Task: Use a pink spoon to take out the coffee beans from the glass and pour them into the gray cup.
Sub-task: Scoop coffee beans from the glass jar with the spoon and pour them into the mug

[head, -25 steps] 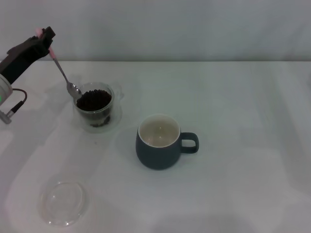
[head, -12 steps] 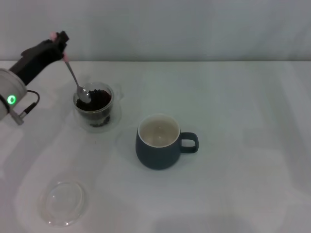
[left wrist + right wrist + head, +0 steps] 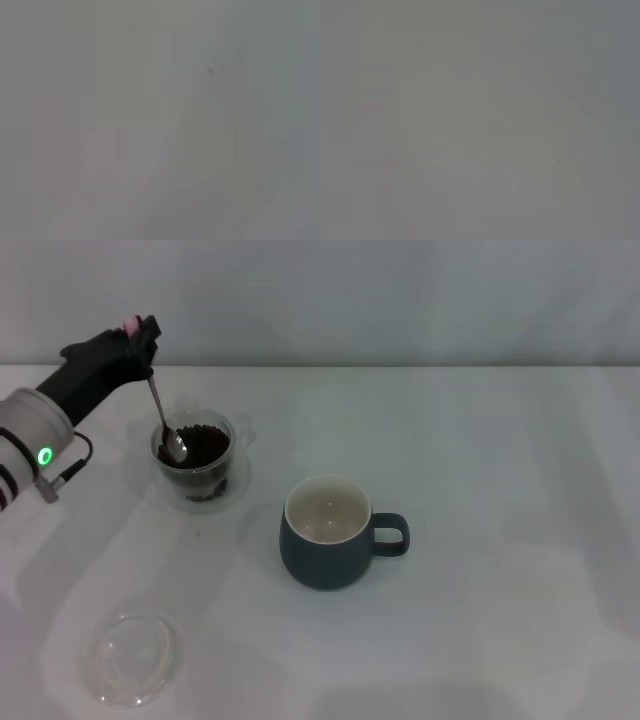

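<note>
In the head view my left gripper point(image 3: 140, 340) is shut on the pink spoon point(image 3: 163, 408), holding its pale pink handle end above and behind the glass point(image 3: 196, 465). The spoon slants steeply down, its silver bowl dipped into the coffee beans point(image 3: 205, 447) at the glass's left side. The gray cup point(image 3: 328, 531) stands to the right and nearer me, cream inside, handle pointing right, with no beans showing in it. Both wrist views show only a blank grey field. My right gripper is out of view.
A flat clear round dish point(image 3: 131, 657) lies at the near left of the white table point(image 3: 480, 460). A pale wall runs along the table's far edge.
My left gripper has moved right and the spoon has tipped steeper. Its bowl went from the glass's left rim down into the beans.
</note>
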Tool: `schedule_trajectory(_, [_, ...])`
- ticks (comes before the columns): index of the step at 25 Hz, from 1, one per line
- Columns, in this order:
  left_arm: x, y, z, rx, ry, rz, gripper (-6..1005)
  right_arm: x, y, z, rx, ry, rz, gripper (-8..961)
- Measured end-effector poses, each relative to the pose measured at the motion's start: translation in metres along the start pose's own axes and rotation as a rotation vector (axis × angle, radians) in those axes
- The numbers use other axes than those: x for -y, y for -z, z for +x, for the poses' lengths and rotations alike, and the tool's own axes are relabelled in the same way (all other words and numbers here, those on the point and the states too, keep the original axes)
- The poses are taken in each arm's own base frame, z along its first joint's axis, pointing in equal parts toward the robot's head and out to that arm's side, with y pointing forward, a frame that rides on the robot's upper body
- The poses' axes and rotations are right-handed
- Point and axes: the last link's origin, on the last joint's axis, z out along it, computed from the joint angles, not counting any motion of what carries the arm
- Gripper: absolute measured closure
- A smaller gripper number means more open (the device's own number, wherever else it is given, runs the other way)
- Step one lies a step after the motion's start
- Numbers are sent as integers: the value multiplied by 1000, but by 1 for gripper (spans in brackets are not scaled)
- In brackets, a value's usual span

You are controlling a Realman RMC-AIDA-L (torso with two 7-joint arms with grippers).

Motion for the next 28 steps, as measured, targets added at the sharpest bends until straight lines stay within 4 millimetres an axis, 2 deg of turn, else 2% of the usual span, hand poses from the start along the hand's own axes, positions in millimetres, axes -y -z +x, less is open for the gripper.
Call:
schedule_trajectory(15, [4, 3, -11, -28, 105, 94, 861, 3, 0, -1, 4, -2, 10, 116])
schedule_trajectory(28, [15, 2, -20, -13, 325, 210, 861, 4, 2, 0, 2, -1, 13, 116])
